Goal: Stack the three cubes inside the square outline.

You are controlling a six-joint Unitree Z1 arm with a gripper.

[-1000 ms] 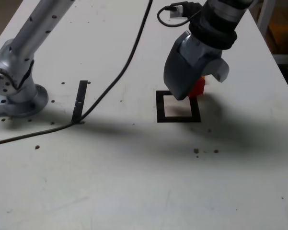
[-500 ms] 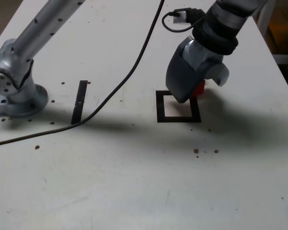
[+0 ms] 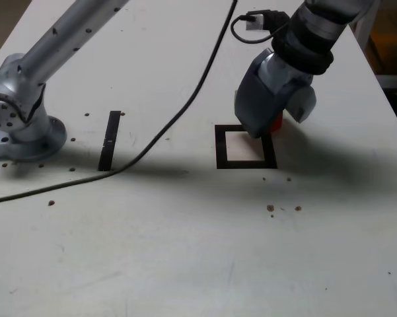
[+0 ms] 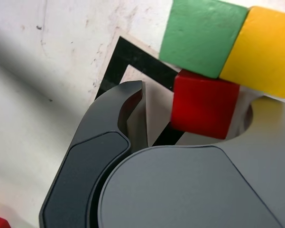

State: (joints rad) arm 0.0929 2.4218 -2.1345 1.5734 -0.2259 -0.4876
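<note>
On the white table (image 3: pixel 185 251), the grey metal hand (image 3: pixel 259 131) hangs low over the far right corner of the thick black tape square outline (image 3: pixel 244 163), in the exterior view's right half. The wrist view shows the small red solid-coloured cube (image 4: pixel 204 103) sitting between the jaws, with the dark curved finger (image 4: pixel 125 102) still a gap away from its face on one side and the grey body of the hand close on the other; whether that side touches cannot be told. The jaws stand partly spread, not yet pinching the red cube. The green cube (image 4: pixel 203 35) and the yellow cube (image 4: pixel 268 50) lie touching side by side just beyond the red one, the green cube's corner meeting the red cube's top edge. All three sit at the outline's far right corner, the red cube on the tape and not inside the white centre. In the exterior view only a sliver of the red cube (image 3: pixel 276 123) shows behind the hand. The cubes look light, stiff and smooth-faced, so a square pinch on two opposite flat faces of the red cube, low and centred, seems best; a skewed grip could twist it or nudge its two neighbours.
</note>
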